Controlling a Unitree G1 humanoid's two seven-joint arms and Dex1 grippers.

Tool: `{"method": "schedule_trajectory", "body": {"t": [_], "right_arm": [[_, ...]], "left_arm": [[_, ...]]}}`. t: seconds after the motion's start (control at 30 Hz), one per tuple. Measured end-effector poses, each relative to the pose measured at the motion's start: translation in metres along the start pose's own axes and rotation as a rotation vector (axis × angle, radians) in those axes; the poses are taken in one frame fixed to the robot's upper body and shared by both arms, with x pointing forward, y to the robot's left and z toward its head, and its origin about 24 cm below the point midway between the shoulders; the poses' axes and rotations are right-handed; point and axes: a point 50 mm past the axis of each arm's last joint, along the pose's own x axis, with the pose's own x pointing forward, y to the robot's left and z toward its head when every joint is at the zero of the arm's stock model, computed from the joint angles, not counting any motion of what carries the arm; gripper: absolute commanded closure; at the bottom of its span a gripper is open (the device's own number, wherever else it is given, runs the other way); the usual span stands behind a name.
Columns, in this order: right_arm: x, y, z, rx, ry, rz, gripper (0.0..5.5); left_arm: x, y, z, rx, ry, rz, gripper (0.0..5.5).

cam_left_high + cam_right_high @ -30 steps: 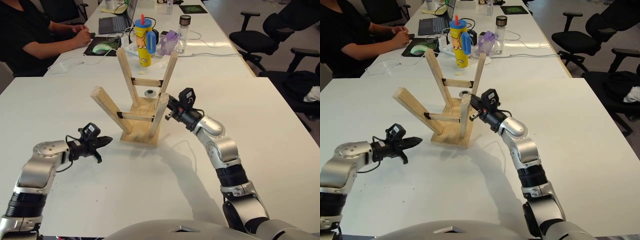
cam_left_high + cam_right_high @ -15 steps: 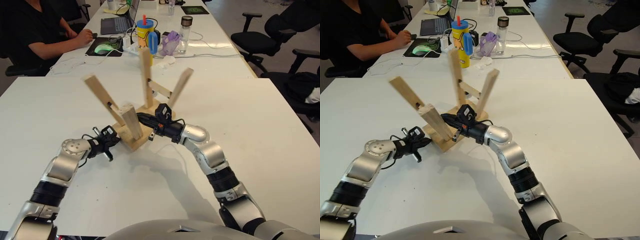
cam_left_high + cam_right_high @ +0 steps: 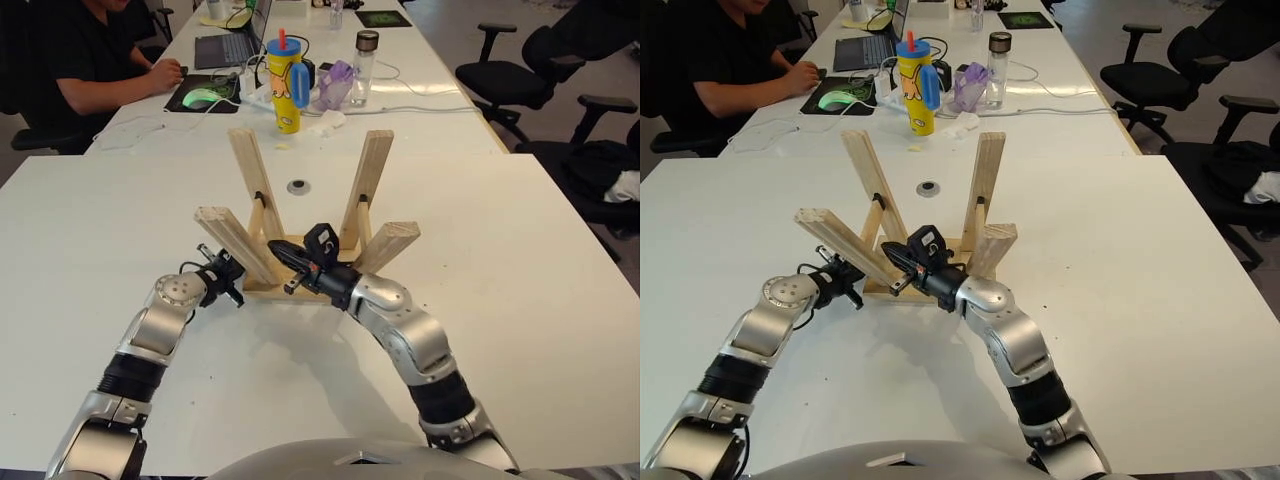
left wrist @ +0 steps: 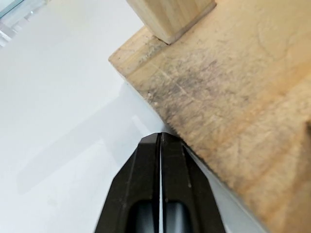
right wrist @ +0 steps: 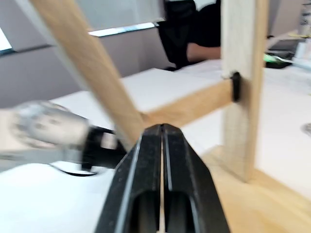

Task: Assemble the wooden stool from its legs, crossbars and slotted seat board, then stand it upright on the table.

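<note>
The left pincer (image 4: 160, 139) is pressed shut, holding nothing, its tip touching the near-left edge of the seat board (image 4: 228, 97). The right pincer (image 5: 161, 130) is likewise closed and empty. It hangs over the board in among the legs, just beside the near-left leg (image 3: 235, 240) and in front of a crossbar (image 5: 194, 104).

The stool (image 3: 305, 235) looks fully assembled but sits upside down near the middle of the surface (image 3: 520, 260). Its seat board lies flat and all four legs splay upward.

Standing it upright is the step not yet done, and neither pincer has a real hold. A push from closed tips could make the stool slide or spin on the smooth surface rather than tip over. The right pincer, threaded between the legs, could catch on the crossbar as the stool turns. That might lever a leg loose from its slot, or drop the stool on its side.
</note>
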Motion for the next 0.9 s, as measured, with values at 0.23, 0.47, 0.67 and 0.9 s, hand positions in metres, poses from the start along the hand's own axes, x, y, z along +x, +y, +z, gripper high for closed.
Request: {"method": "schedule_trajectory", "body": {"t": [0.23,0.47,0.67,0.9], "right_arm": [[-0.086,-0.023,-0.039,0.029,0.298,-0.153,5.50],[-0.131,-0.042,-0.060,-0.014,0.323,-0.607,5.50],[-0.128,-0.065,-0.068,-0.118,0.402,-0.714,5.50],[-0.110,-0.060,-0.075,-0.114,0.415,-0.611,5.50]], "left_arm": [[-0.042,0.012,-0.032,-0.034,0.102,0.093,5.49],[-0.043,-0.009,-0.024,-0.026,0.078,0.008,5.49],[-0.032,-0.026,-0.012,0.020,0.047,-0.076,5.49],[-0.030,-0.031,-0.009,-0.015,0.050,-0.127,5.49]]}}
